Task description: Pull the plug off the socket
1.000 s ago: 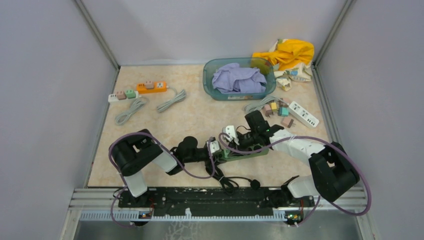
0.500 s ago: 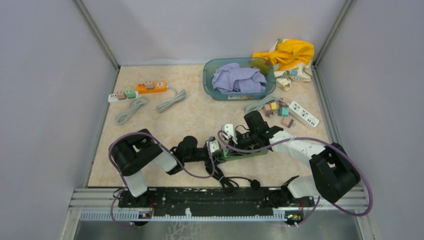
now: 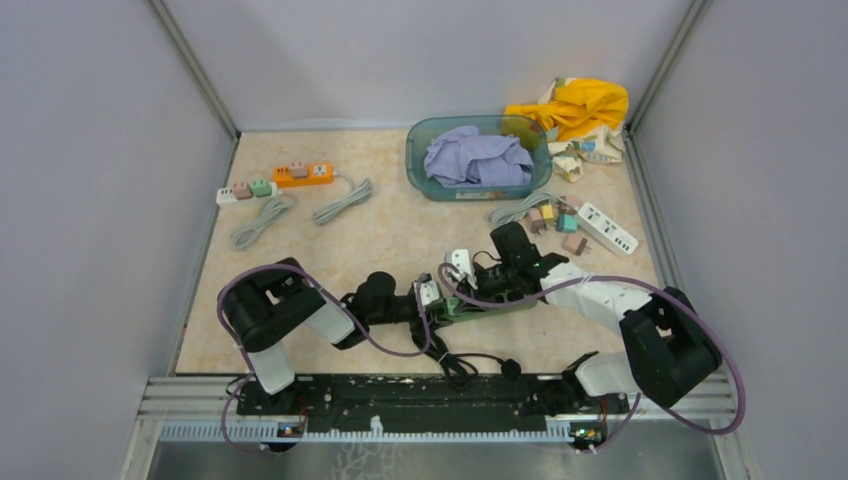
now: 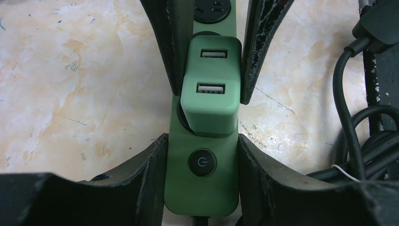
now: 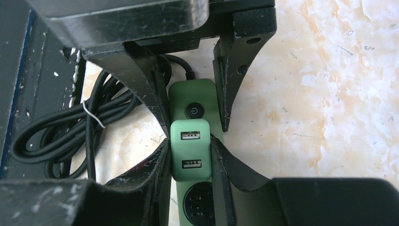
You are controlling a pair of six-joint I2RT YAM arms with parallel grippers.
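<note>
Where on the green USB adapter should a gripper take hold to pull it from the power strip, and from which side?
Grip the green USB adapter by its two flat long sides, coming from above: they are parallel and stand proud of the green power strip. The right gripper is shut there, while the left gripper clamps the strip.

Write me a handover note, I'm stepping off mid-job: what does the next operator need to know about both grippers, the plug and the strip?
Left gripper: closed across the green power strip at its button end, bracing it on the table.
Right gripper: shut on the light green USB plug, one finger on each side.
Done: both grips are set.
Left to do: the plug sits in its socket, not yet out. Probably pull it straight off the strip with the right arm while the left holds the strip down.
</note>
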